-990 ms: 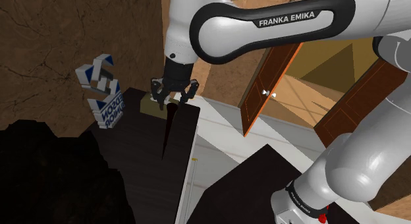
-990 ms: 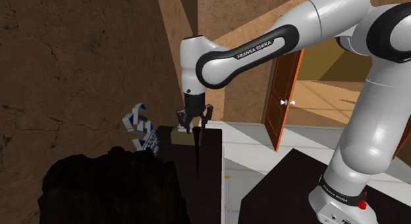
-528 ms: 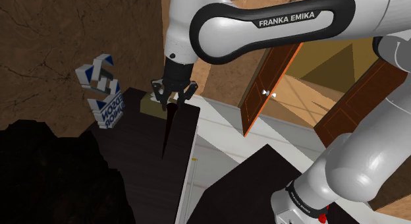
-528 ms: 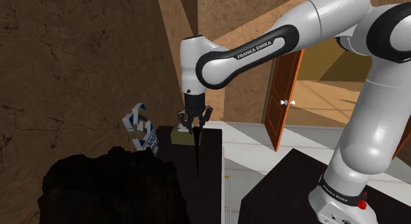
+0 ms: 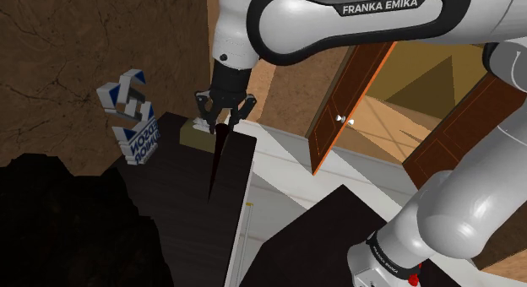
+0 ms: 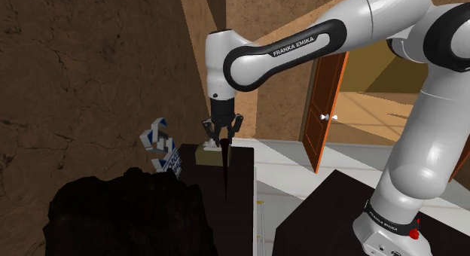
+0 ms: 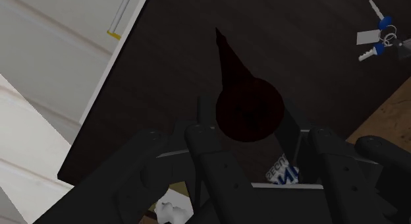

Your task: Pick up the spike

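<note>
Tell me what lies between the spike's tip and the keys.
Nothing: in the wrist view, bare dark tabletop runs from the spike to the keys.

Dark tabletop, keys, blue-white carton

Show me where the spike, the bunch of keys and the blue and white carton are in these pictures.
spike [image 5: 214, 163]: shoulder view, middle of its dark shaft.
bunch of keys [image 7: 365, 37]: wrist view, on the grey tag.
blue and white carton [image 5: 141, 143]: shoulder view, on its lettered face.
</note>
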Controlling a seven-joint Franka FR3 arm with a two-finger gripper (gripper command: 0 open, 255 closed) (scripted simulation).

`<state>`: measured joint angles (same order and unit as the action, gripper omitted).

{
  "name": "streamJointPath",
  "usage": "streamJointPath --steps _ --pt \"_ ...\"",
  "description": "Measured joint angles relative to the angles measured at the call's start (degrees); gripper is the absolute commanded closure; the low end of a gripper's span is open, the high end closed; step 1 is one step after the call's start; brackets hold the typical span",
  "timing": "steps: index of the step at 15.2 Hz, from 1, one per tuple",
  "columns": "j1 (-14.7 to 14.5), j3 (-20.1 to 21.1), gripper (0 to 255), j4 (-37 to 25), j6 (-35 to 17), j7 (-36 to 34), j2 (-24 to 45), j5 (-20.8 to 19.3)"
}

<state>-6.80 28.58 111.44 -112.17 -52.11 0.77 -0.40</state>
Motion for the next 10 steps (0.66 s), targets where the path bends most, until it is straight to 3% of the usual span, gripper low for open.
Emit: streamJointPath --steps 10 --pt "0.2 -0.1 255 -6.2 7.1 0.5 -1.1 0.6"
